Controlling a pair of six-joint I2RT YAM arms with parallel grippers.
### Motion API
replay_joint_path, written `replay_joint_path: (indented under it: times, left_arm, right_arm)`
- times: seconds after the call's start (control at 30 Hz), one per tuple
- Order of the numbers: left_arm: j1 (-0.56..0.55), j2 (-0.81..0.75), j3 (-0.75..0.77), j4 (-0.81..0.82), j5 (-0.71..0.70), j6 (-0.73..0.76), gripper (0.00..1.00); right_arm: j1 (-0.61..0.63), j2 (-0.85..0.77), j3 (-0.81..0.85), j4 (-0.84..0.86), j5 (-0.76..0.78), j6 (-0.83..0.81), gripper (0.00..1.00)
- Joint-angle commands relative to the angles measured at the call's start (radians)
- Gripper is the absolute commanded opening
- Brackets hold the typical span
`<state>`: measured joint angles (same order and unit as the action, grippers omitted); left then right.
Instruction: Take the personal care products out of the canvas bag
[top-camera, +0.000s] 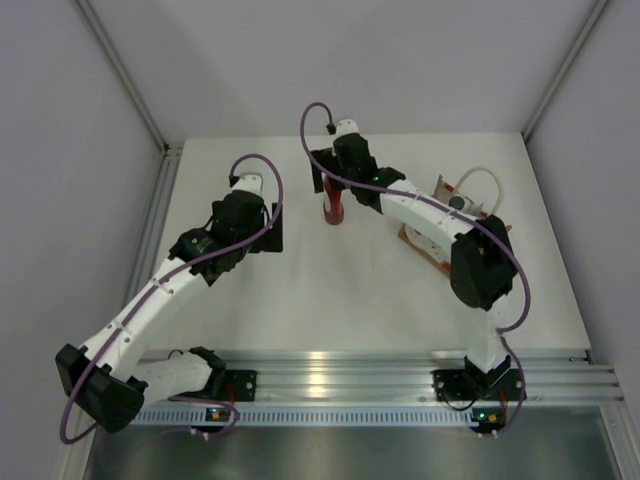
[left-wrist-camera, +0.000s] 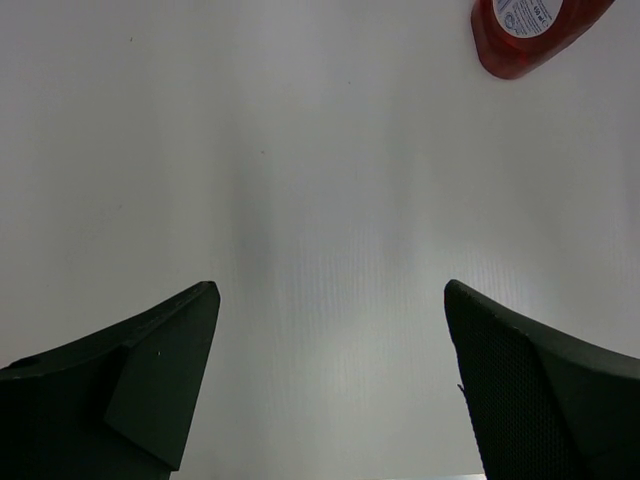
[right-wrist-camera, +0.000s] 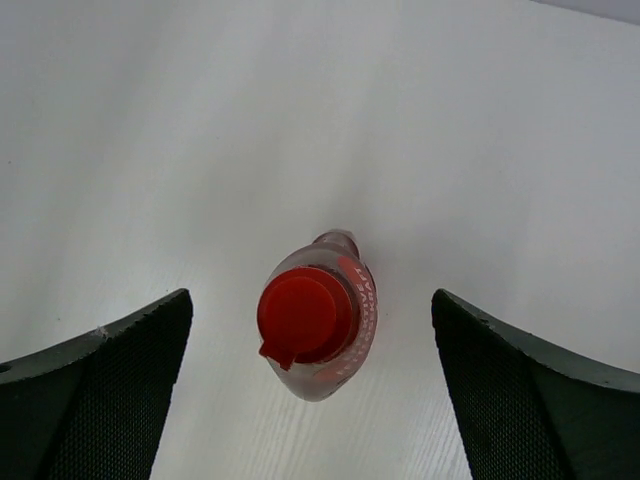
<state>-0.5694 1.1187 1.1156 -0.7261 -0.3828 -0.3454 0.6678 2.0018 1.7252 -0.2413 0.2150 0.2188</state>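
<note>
1. The left arm (top-camera: 150, 300) rises from the lower left of the overhead view and ends left of centre, over bare white surface (top-camera: 300, 310).
2. In the left wrist view, the left pincer (left-wrist-camera: 330, 295) is spread wide. One dark finger sits at the lower left of the frame and the other at the lower right. Only bare surface lies between them, and they grip nothing.
3. The red bottle (top-camera: 333, 205) shows at the upper right corner of that wrist view, well apart from the left fingers. Part of a white label is visible on it.
4. In the overhead view the red bottle stands upright on the surface, just above centre and outside the canvas bag (top-camera: 437, 190).
5. The right pincer (right-wrist-camera: 312, 295) hangs directly over this bottle. In the right wrist view its fingers are spread wide, one at each lower corner. The red cap (right-wrist-camera: 305, 318) sits between them, and neither finger touches it.
6. The canvas bag lies at the right of the overhead view, largely hidden behind the right arm (top-camera: 480, 260). Its printed side shows below the arm and its pale looped handle (top-camera: 478, 170) above it.
7. What the bag holds cannot be made out.
</note>
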Motion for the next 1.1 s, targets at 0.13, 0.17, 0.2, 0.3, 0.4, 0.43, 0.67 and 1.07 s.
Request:
replay_joint_path:
  times: [0.13,0.17,0.2,0.3,0.4,0.43,0.67,1.07]
  left_arm:
    - [-0.001,-0.023,-0.005,0.011,-0.042,-0.009,0.98]
    - [-0.001,-0.025,-0.005,0.013,-0.047,-0.009,0.98]
    - [-0.001,-0.023,-0.004,0.011,-0.06,-0.012,0.98]
    - [-0.001,-0.03,-0.003,0.013,-0.096,-0.023,0.98]
    - [0.0,-0.045,-0.005,0.011,-0.116,-0.03,0.98]
    - [-0.001,-0.051,-0.007,0.011,-0.122,-0.03,0.98]
    - [0.0,-0.043,-0.007,0.011,-0.105,-0.024,0.98]
    - [0.0,-0.034,-0.003,0.011,-0.054,-0.015,0.98]
  right_arm:
    - [0.015,-0.216,-0.084,0.066,0.118,-0.013,1.0]
    - [0.015,-0.237,-0.113,0.063,0.148,-0.012,0.99]
    - [0.016,-0.264,-0.13,0.062,0.156,-0.01,1.0]
    - [0.003,-0.36,-0.203,0.062,0.1,0.011,1.0]
    - [-0.039,-0.431,-0.246,0.033,-0.02,0.086,1.0]
    - [-0.069,-0.454,-0.253,-0.008,-0.073,0.123,1.0]
    - [-0.143,-0.586,-0.328,-0.205,0.229,0.27,1.0]
    - [-0.293,-0.707,-0.481,-0.323,0.454,0.493,0.89]
